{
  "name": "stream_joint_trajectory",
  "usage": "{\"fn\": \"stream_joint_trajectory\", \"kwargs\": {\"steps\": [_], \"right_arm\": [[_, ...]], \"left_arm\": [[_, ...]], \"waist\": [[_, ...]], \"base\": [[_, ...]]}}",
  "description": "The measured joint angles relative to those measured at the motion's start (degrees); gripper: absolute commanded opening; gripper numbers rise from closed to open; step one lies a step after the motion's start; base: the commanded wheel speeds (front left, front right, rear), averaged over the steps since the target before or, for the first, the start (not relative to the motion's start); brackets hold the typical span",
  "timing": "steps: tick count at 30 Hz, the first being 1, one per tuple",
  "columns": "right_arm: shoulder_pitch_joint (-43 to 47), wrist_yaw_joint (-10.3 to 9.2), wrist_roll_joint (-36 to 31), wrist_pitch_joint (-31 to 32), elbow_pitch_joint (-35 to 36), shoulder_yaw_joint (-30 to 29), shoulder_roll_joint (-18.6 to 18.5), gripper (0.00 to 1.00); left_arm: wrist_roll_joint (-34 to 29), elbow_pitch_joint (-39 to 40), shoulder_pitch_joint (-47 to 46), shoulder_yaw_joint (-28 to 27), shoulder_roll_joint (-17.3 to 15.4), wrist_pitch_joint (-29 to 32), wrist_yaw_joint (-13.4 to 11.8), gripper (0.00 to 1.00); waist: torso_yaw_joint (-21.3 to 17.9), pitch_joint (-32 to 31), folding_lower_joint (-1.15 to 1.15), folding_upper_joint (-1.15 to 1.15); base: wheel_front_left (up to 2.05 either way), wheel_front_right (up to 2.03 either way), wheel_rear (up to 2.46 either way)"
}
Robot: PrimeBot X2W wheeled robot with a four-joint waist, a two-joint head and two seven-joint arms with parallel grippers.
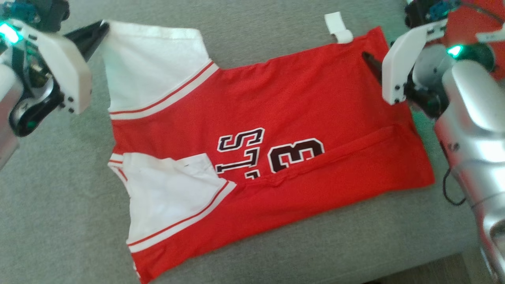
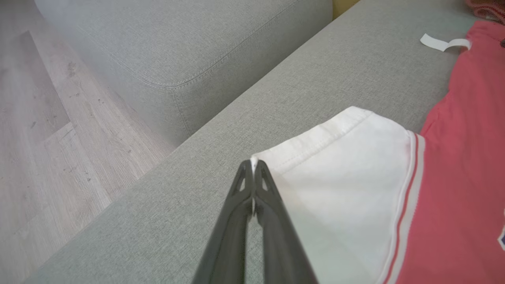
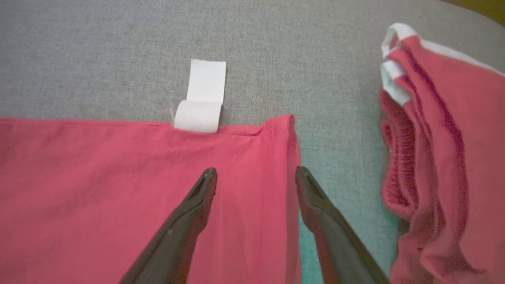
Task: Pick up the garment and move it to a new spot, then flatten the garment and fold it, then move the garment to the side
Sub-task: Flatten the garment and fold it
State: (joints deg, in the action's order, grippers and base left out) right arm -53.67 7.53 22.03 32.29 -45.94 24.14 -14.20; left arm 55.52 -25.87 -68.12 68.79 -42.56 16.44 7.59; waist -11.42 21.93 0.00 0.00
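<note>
On the grey sofa seat (image 1: 47, 221) we see the garment (image 1: 307, 94), a red jersey w/ white sleeves, spread flat, its near edge folded up over the numbers. Our left gripper (image 2: 252, 163) is clamped on the corner of the far sleeve (image 2: 347, 177), near the seat's edge. Our right gripper (image 3: 256, 175) hangs w/ fingers spread wide, holding nothing: one finger over the jersey, the other just past its hem, by the white tag (image 3: 201, 98). Another red cloth (image 3: 438, 138) lies on the seat, apart.

jersey (image 1: 300, 98) is soft matt knit cloth, sofa (image 1: 47, 213) a coarse grey weave, floor (image 2: 47, 130) matt wood grain, fingers (image 3: 185, 225) look like dull dark plastic.
</note>
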Motion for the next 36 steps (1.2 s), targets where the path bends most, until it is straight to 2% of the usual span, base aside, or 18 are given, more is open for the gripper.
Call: {"fn": "stream_joint_trajectory", "kwargs": {"steps": [7,14,15,16,17,19,20,26,32,36], "right_arm": [[-5.58,0.0,-1.78,-2.0,-7.1,0.09,0.83,1.0],[-8.09,0.0,-1.94,-4.57,-12.24,0.01,1.43,1.0],[-8.31,0.01,-2.03,-5.08,-12.7,0.03,1.44,0.89],[-8.54,0.01,-2.34,-5.65,-13.32,0.04,1.44,0.65],[-8.82,0.01,-2.66,-6.25,-13.9,0.04,1.44,0.65],[-9.42,0.01,-2.93,-7.35,-14.89,0.1,1.44,0.1],[-9.62,0.01,-3.09,-8.11,-15.27,0.12,1.44,0.0],[-10.84,0.01,-3.12,-11.55,-17.19,-0.63,1.41,0.0],[-11.65,0.01,1.8,-16.27,-17.61,-4.47,0.59,0.0],[-11.51,0.01,5.37,-18.22,-16.05,-5.31,-1.16,0.0]], "left_arm": [[0.64,-1.42,-2.92,3.77,1.83,-3.45,0.0,0.0],[1.79,-2.07,-4.59,5.66,2.14,-4.76,0.0,0.0],[2.11,-2.11,-4.73,5.77,2.16,-4.93,0.0,0.0],[2.29,-2.21,-4.85,5.94,2.16,-4.97,0.0,0.0],[2.47,-2.31,-4.92,6.12,2.16,-5.02,0.0,0.0],[2.46,-2.48,-5.01,6.49,2.2,-5.46,0.0,0.0],[2.45,-2.54,-5.1,6.65,2.21,-5.53,0.0,0.0],[0.58,-2.69,-5.88,7.01,2.2,-8.02,0.0,0.0],[-3.68,-4.58,-8.26,7.2,2.22,-15.68,0.01,0.0],[-3.65,-6.26,-9.54,7.16,2.46,-19.16,0.01,0.0]], "waist": [[2.58,1.32,0.0,0.0],[3.52,2.16,0.0,0.0],[3.55,2.26,0.0,0.0],[3.55,2.36,0.0,0.0],[3.53,2.44,0.0,0.0],[3.51,2.5,0.0,0.0],[3.48,2.49,0.0,0.0],[3.45,2.24,0.0,0.0],[4.22,1.71,0.0,0.0],[4.91,0.79,0.0,0.0]], "base": [[0.0,0.0,0.0],[0.0,0.0,0.0],[0.0,0.0,0.0],[0.0,0.0,0.0],[0.0,0.0,0.0],[0.0,0.0,0.0],[0.0,0.0,0.0],[0.0,0.0,0.0],[0.0,0.0,0.0],[0.0,0.0,0.0]]}}
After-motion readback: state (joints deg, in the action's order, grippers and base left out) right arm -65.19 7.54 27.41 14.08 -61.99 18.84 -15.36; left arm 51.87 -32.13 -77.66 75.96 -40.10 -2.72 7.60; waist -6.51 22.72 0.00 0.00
